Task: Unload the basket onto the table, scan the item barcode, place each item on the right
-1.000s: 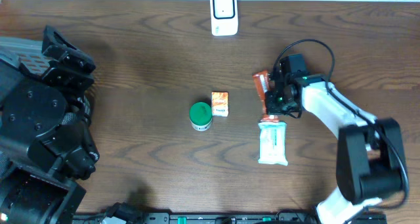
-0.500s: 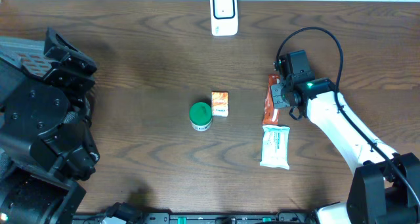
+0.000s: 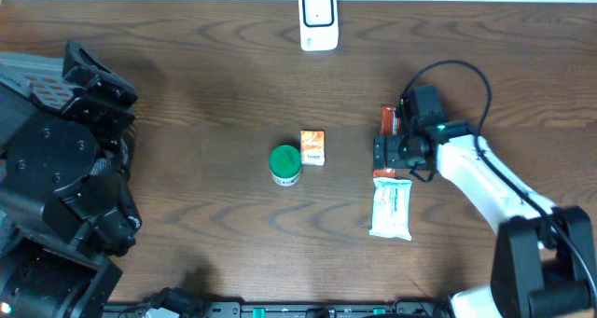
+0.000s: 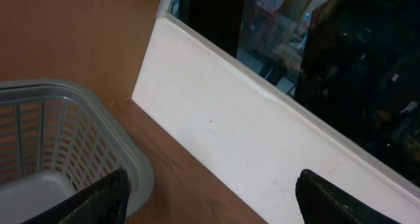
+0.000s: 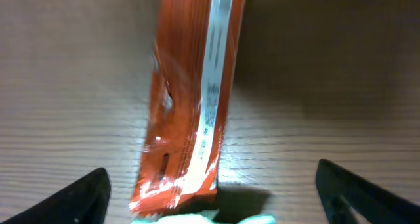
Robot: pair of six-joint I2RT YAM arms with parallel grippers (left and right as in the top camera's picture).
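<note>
Right gripper (image 3: pixel 395 156) stood with its jaws spread wide, poised low over the near end of the orange packet (image 3: pixel 387 120) and gripping nothing. In the right wrist view both fingertips (image 5: pixel 72 196) sat at the lower corners of the frame, well clear of the orange packet (image 5: pixel 190 92), which lay flat on the table (image 3: pixel 187 94) with its printed seam strip facing up. No barcode could be made out on it.

The packet's near end touched, or nearly touched, a white packet (image 3: pixel 390 209) lying just below it. The scanner (image 3: pixel 318 20) stood at the far edge of the table, well apart from the packet. A green-lidded tub (image 3: pixel 285 165) and a small orange carton (image 3: pixel 312 146) rested side by side near the centre.

Left gripper (image 4: pixel 210 204) was likewise open and empty, raised away from the work area beside a grey basket (image 4: pixel 79 119).

Progress, as judged: no item was at the scanner and none was in hand. The pictures do not settle whether the orange packet's scan was already done. If it was not, what remained was a fresh grasp, a carry to the scanner and presentation of the barcode. The tub, the carton and the white packet lay untouched and probably awaited their turn.
</note>
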